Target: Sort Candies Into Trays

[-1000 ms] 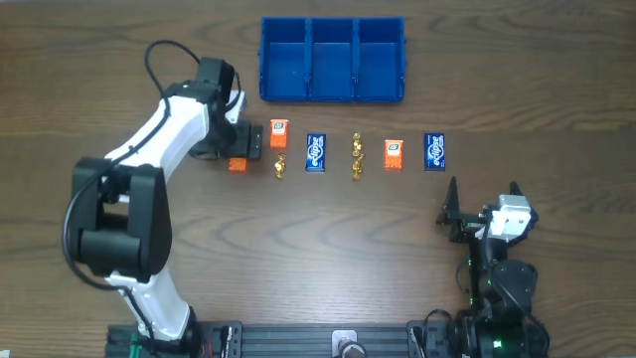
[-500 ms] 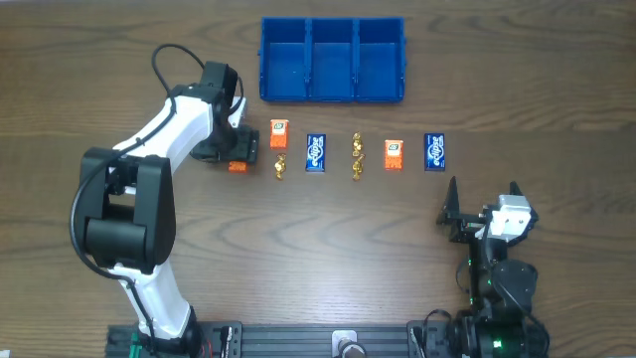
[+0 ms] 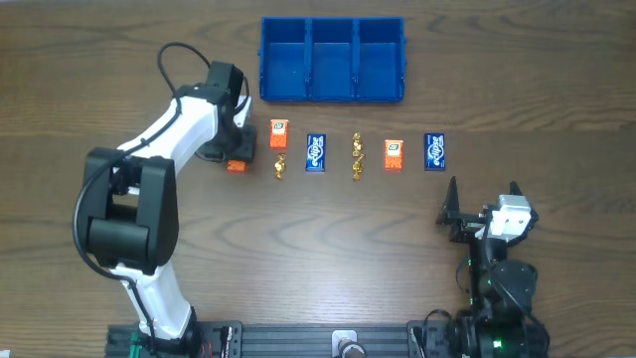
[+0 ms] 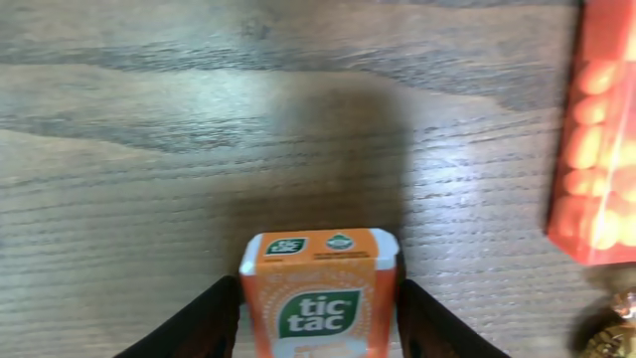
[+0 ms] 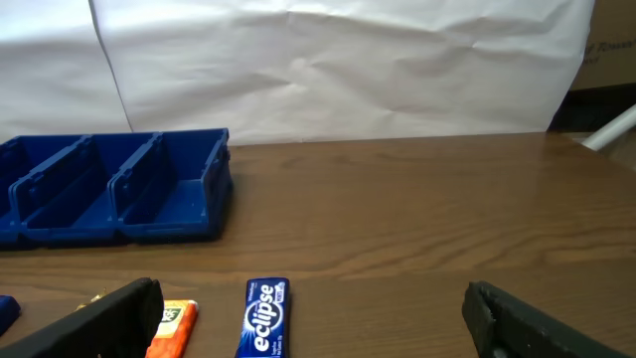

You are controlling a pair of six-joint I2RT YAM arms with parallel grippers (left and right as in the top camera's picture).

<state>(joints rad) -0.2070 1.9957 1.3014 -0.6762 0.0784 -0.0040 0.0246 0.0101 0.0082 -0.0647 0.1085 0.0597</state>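
My left gripper [image 3: 237, 157] is closing around an orange candy box [image 3: 237, 165], left of the candy row; its fingers stand just off both sides of this box [image 4: 320, 298]. A second orange box [image 3: 279, 132] and a gold candy [image 3: 280, 166] lie just to the right. Further right are a blue pack [image 3: 316, 152], two gold candies [image 3: 357, 157], an orange box [image 3: 394, 153] and a blue pack [image 3: 434, 151]. The blue three-compartment tray [image 3: 333, 91] stands empty behind them. My right gripper [image 3: 482, 204] rests open near its base, facing the blue pack [image 5: 263, 316].
Bare wooden table lies around the candy row and in front of it. A white sheet [image 5: 328, 70] hangs behind the table's far edge. The left arm's black cable [image 3: 169, 60] loops above its wrist.
The left arm's elbow and wrist have shifted slightly right and toward the tray, while the orange box between its fingers has hardly moved. The right arm has stayed still.
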